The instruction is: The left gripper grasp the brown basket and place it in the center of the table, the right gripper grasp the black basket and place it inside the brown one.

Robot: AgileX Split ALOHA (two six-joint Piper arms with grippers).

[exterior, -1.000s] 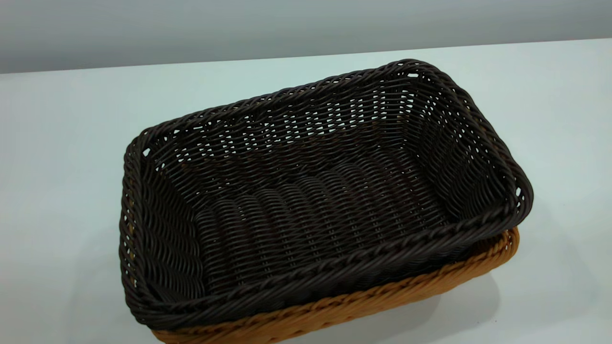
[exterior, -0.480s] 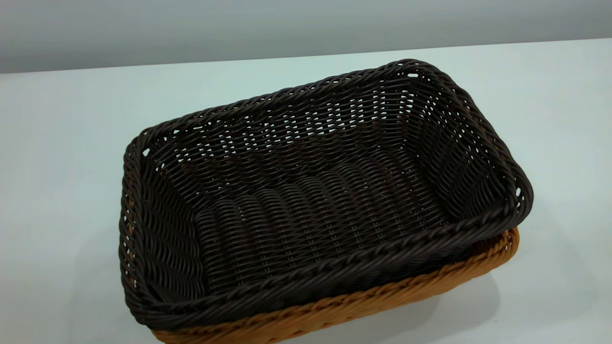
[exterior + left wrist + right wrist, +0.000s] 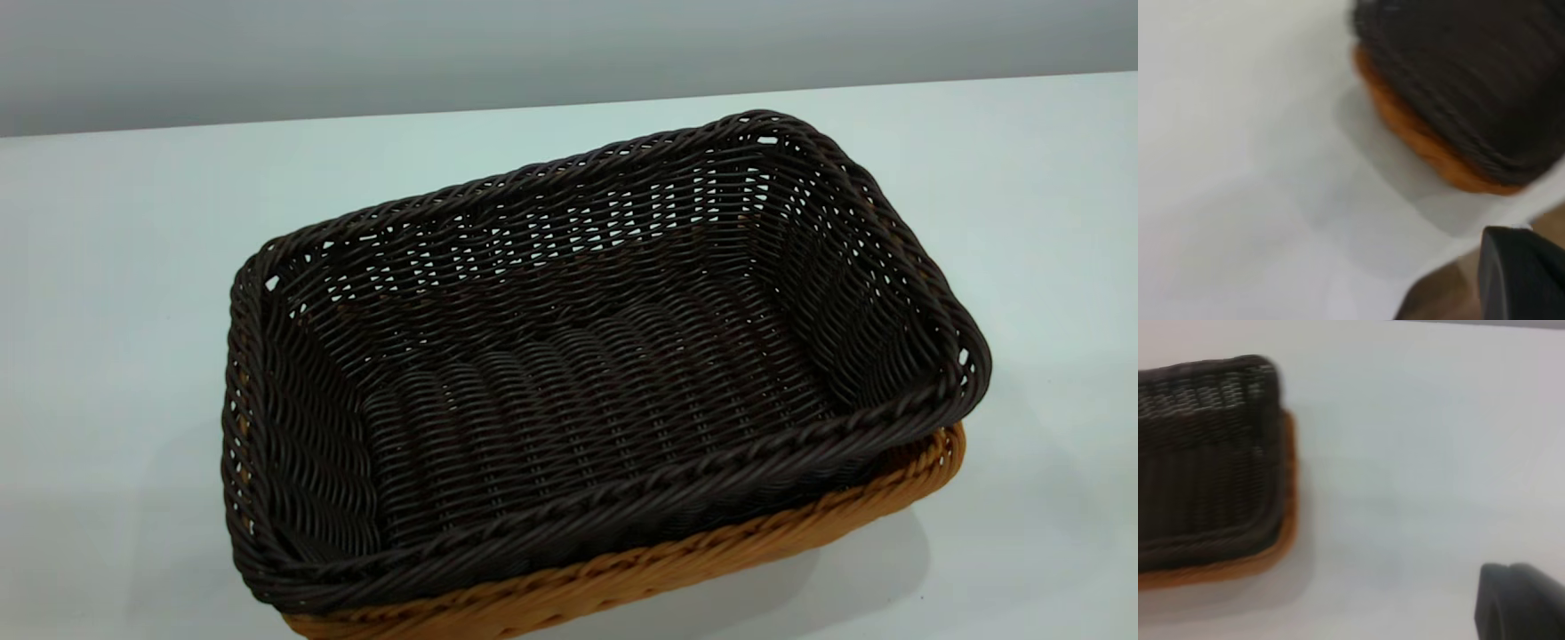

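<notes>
A: Against the two earlier exterior pictures we find nothing shifted: the table (image 3: 133, 267), the black basket (image 3: 587, 373) and the brown basket (image 3: 676, 560) lie as they did, and neither arm enters that view, then or now.

B: Agreed. Largest first: we record the white table running past both baskets on every side, with broad bare surface to the exterior view's left, right and behind, up to its far edge against the grey wall (image 3: 356, 53).

A: On position, we find the black basket nested inside the brown one, both near the middle of the table. Its braided rim stands above the brown rim, and only a strip of tan weave shows along the near side and the near right corner.

B: We note the brown basket's near left corner is cut off by the bottom edge of the exterior picture, and its inside is wholly covered by the dark one.

A: From the left wrist view we see one corner of the stack, blurred, and a dark part of the left gripper (image 3: 1521, 273) at the picture's edge, well apart from the baskets and near the table's edge.

B: The right wrist view gives us another corner and a dark part of the right gripper (image 3: 1521, 603), also well clear, over bare table. For the left gripper we cannot tell whether the fingers are spread or pressed together; the right gripper's are pressed together; neither touches a basket
</notes>
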